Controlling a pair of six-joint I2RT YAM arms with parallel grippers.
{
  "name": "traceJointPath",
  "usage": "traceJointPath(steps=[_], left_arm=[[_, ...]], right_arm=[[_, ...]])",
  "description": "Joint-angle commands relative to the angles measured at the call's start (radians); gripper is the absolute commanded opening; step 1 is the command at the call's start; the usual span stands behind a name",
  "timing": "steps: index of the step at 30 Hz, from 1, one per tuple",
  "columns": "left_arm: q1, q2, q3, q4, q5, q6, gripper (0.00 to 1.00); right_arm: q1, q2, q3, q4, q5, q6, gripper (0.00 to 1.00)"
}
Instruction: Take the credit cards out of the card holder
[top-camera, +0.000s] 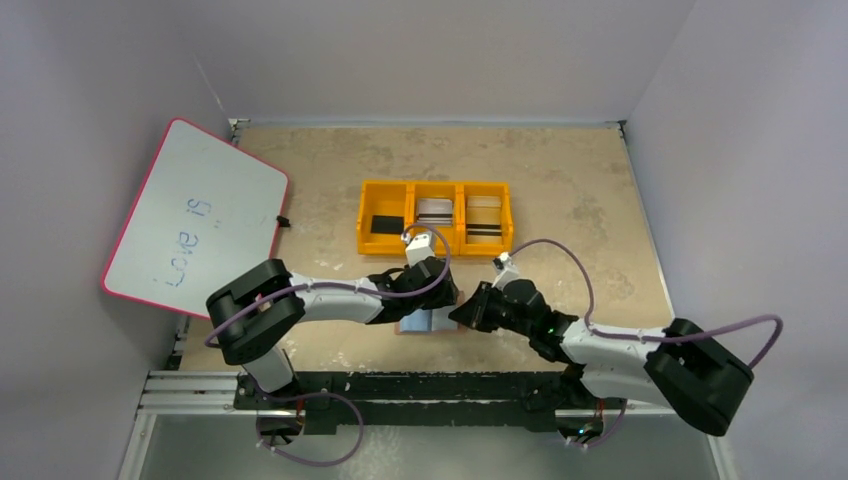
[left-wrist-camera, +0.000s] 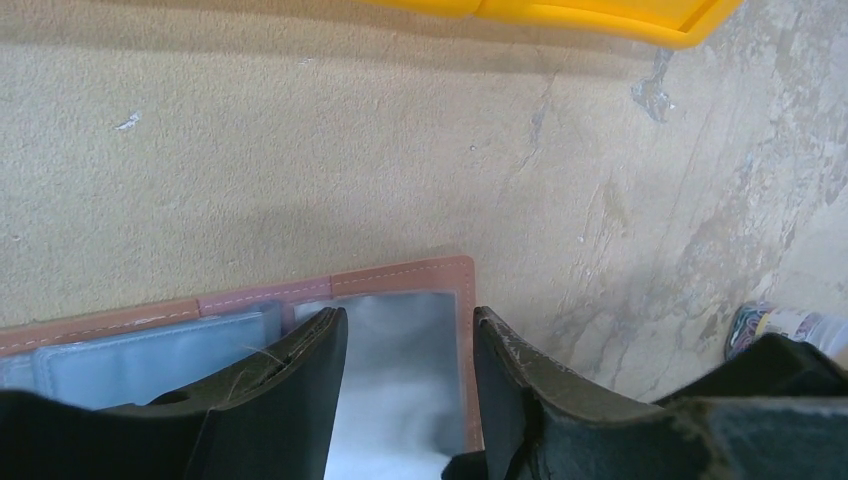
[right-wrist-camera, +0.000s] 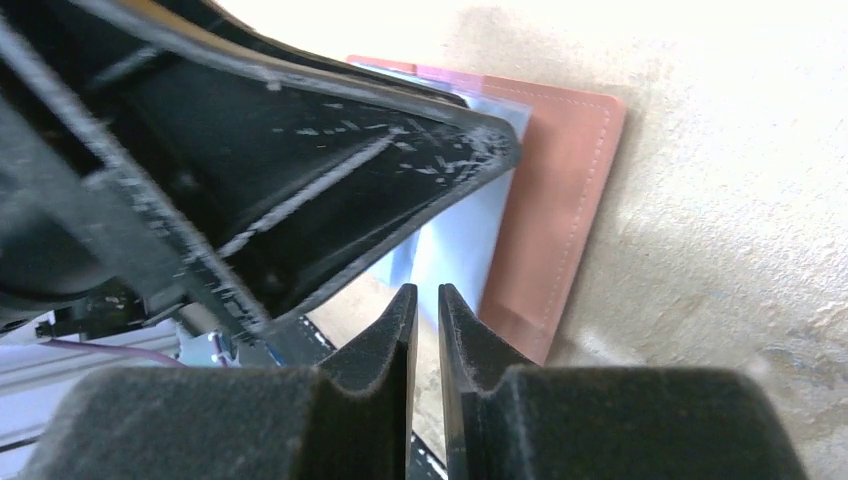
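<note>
Lying open under the wide-jawed left gripper (left-wrist-camera: 410, 325), a tan leather card holder (left-wrist-camera: 400, 277) is shown; thin, slick blue-grey plastic cards (left-wrist-camera: 150, 355) are best pinched edgewise; right gripper (right-wrist-camera: 427, 297) nearly closed.

Pale grey walls (top-camera: 450, 50) enclose a scuffed beige table (top-camera: 580, 180).

- Your tan-brown leather folding card holder (left-wrist-camera: 400, 276) shows matt, fine-grained leather with pale stitching along its edge.
- Its pale blue-grey inner panels (left-wrist-camera: 400, 350) look like smooth plastic film with a soft sheen.
- The black fingers (left-wrist-camera: 285, 400) are matt plastic, scuffed and scratched pale near the tips.
- The beige bench (left-wrist-camera: 300, 150) is rough and grainy, mottled with worn grey patches.
- The orange three-compartment tray (top-camera: 435, 184) is smooth, glossy plastic.
- The pink-rimmed whiteboard (top-camera: 230, 190) is smooth and glossy.
</note>
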Motion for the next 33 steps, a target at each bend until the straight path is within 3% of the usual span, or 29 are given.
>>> traceJointPath(steps=[1,7,15,21,29,33], left_arm=[[0.001,-0.038,0.018,0.005,-0.029,-0.002,0.49],[0.002,-0.138,0.042,-0.107,-0.133,0.051,0.56],[0.001,-0.320,0.046,-0.381,-0.262,0.072,0.60],[0.001,-0.385,-0.147,-0.240,-0.107,-0.019,0.60],[0.002,-0.350,-0.168,-0.203,-0.092,-0.032,0.59],[0.001,-0.335,-0.176,-0.185,-0.090,-0.030,0.53]], right_arm=[[-0.003,0.112,-0.003,0.186,-0.021,0.026,0.16],[-0.016,0.300,0.089,0.050,0.012,0.056,0.13],[-0.016,0.325,0.127,0.001,0.016,0.064,0.15],[-0.016,0.341,0.165,0.035,-0.025,0.005,0.21],[-0.016,0.370,0.232,0.039,-0.053,-0.055,0.26],[-0.016,0.437,0.277,0.061,-0.165,-0.074,0.30]])
